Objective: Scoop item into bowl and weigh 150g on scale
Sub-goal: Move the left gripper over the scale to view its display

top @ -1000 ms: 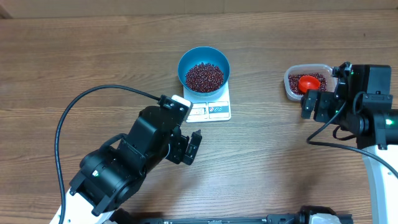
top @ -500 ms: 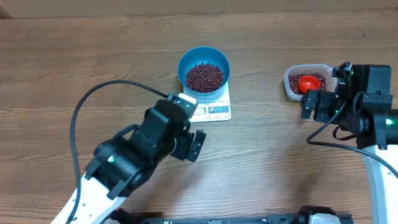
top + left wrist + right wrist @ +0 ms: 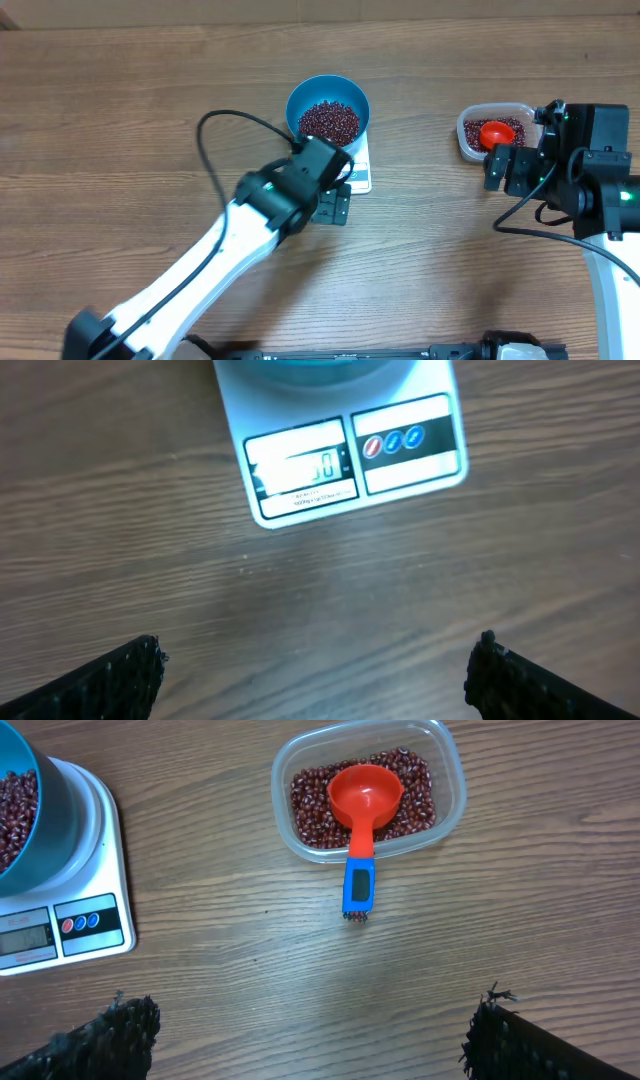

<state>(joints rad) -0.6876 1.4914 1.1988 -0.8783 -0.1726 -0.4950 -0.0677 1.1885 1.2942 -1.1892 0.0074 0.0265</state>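
**Both pincers released; beans sit in the bowl on the scale**

From the near edge of the table (image 3: 120, 90), the left arm stretches diagonally toward the middle. The left pincer (image 3: 335, 207) hangs released, jaws spread wide and holding nothing, just on the near side of the scale (image 3: 356, 178). In the left wrist view, the scale's display window and logo panel lie straight ahead of the black fingers (image 3: 125, 680). The digits are too blurred to read.

By the right edge, the right pincer (image 3: 503, 168) is also released and empty, just nearer than a clear plastic container (image 3: 465, 140).

Farther back, the blue bowl (image 3: 294, 103) stands on the scale with a heap of red-brown beans (image 3: 328, 121) inside. The container, toward the far right, holds more beans. An orange-red scoop (image 3: 492, 131) lies in them, its blue-ended handle over the near rim.
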